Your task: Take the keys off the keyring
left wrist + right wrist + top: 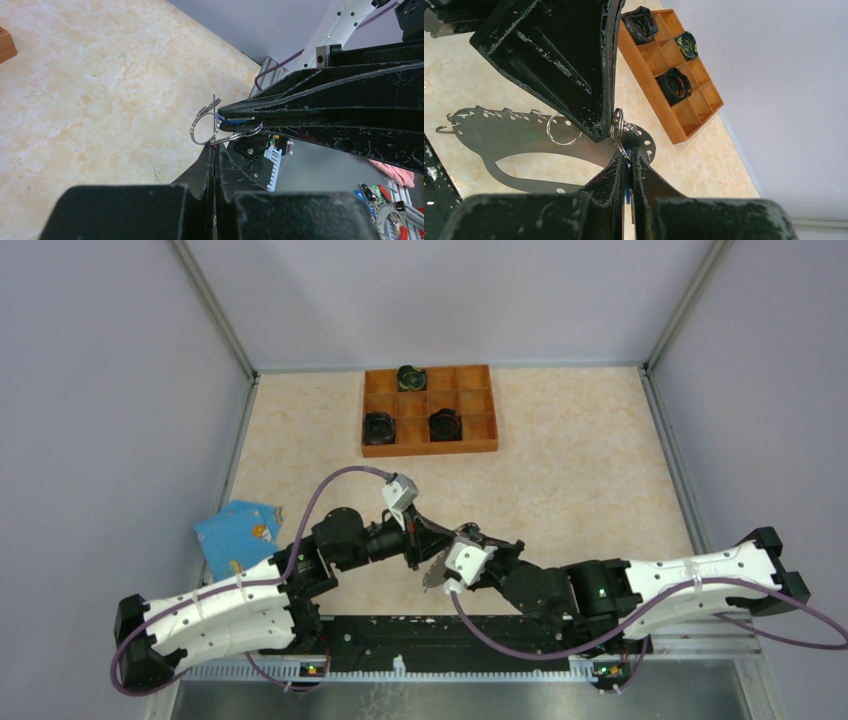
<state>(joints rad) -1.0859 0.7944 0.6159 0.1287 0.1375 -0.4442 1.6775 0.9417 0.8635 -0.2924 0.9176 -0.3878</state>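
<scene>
The keyring (524, 135) is a large dark-grey oval loop with holes along its rim, held above the table between the arms (437, 573). My left gripper (214, 149) is shut on its edge; it shows in the right wrist view (600, 134) over the loop. My right gripper (628, 152) is shut on the key's blue head (627, 187), also seen in the left wrist view (231, 119). A small silver split ring (202, 129) joins the key to the loop, just past both grippers' tips. The key's blade is hidden.
A wooden compartment tray (430, 448) with three round black objects stands at the back centre, also in the right wrist view (684, 130). A light-blue packet (238, 530) lies at the left. A second small ring (563, 129) hangs on the loop. Grey walls surround the table.
</scene>
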